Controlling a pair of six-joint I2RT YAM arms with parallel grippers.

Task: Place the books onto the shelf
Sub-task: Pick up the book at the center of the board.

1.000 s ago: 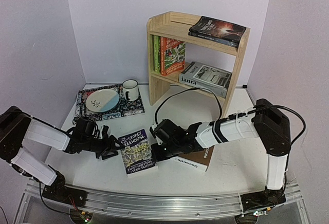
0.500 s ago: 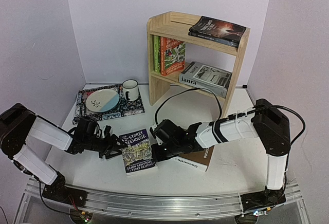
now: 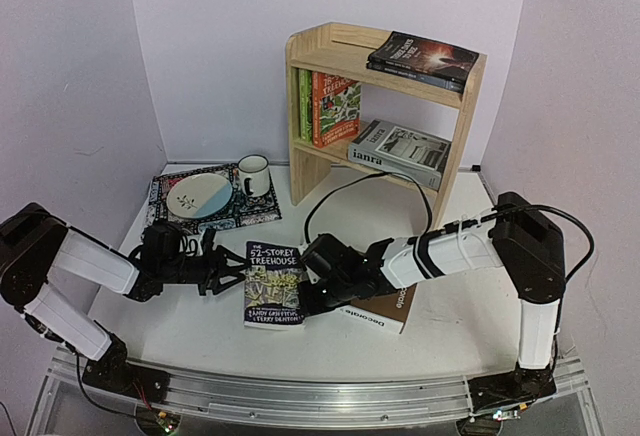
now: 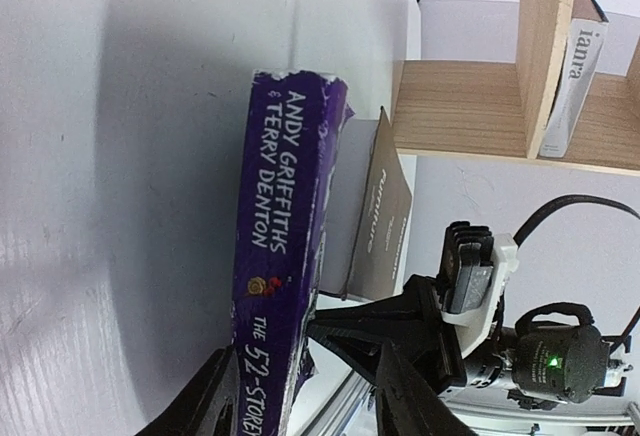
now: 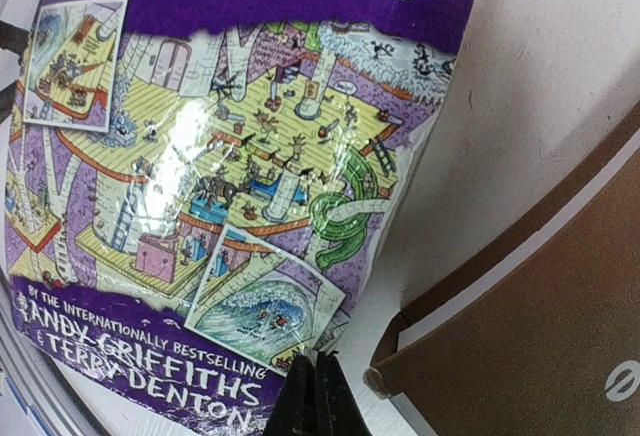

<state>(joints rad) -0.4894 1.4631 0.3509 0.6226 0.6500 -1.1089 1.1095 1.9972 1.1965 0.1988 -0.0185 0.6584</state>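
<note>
A purple Treehouse book (image 3: 272, 284) is tipped up on the table between my two arms. Its spine (image 4: 285, 216) faces my left gripper (image 4: 308, 351), which is open; one finger (image 4: 215, 396) lies against the spine and the other stands off the cover side. My right gripper (image 5: 312, 396) is shut with nothing in it, its tips pressed at the cover's lower edge (image 5: 250, 286), propping the book's right side. The brown-and-white "Decorate" book (image 3: 375, 311) lies flat under my right arm. The pine shelf (image 3: 470, 116) holds green and orange books (image 3: 325, 106) upright, a grey book (image 3: 400, 151) and dark books (image 3: 422, 59) on top.
A patterned mat (image 3: 165, 188) with a plate (image 3: 198, 194) and a mug (image 3: 253, 174) lies at the back left. A black cable (image 3: 360, 178) loops from my right arm in front of the shelf. Walls close in on both sides.
The purple book has gone from lying flat to tipped up on its spine side. My left gripper has slid right onto the spine and narrowed. The right gripper has stayed shut against the book.
</note>
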